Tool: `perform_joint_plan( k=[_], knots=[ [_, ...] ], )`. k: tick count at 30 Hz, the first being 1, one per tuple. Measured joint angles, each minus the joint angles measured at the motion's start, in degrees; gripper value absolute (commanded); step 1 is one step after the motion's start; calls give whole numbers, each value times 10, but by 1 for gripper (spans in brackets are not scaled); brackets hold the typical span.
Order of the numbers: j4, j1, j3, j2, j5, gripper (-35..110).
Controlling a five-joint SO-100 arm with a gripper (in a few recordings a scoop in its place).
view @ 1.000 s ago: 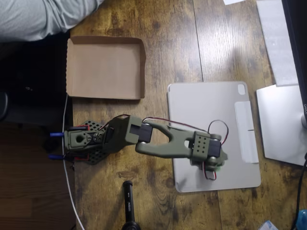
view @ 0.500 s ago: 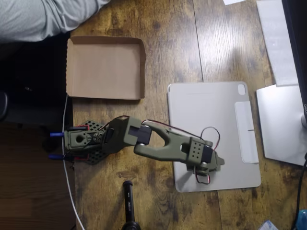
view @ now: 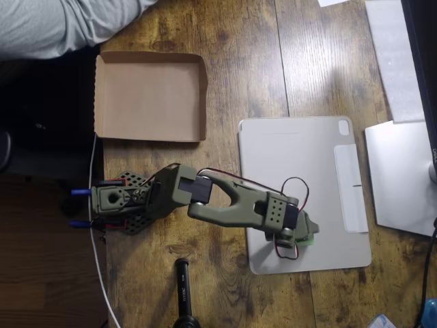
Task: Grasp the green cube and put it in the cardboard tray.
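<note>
in the overhead view my olive-green arm reaches from its base at the lower left of the frame toward the lower right, out over the flat grey tablet that lies on the wooden surface. my gripper sits over the lower part of the tablet, pointing nearly straight down. its fingers are mostly hidden under my own wrist from this angle, so i cannot tell whether they are spread or closed.

a small sliver of the green cube peeks out at the lower right edge of my gripper, over the tablet, touching or just beside the fingers. whether i hold it or it simply lies there i cannot tell.

the cardboard tray lies in the upper left of the frame, well apart from the cube and from my gripper, its open floor bare brown. part of its left side hangs past the edge of the surface.

a person's grey sleeve fills the upper left corner. a dark cylindrical thing stands at the bottom edge, below my arm.
</note>
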Motion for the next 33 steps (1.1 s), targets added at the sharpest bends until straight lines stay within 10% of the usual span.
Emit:
perform_joint_plan(
  k=[22, 33],
  knots=[
    [-17, -32, 28, 27, 4, 8],
    [279, -242, -65, 201, 84, 8]
  ],
)
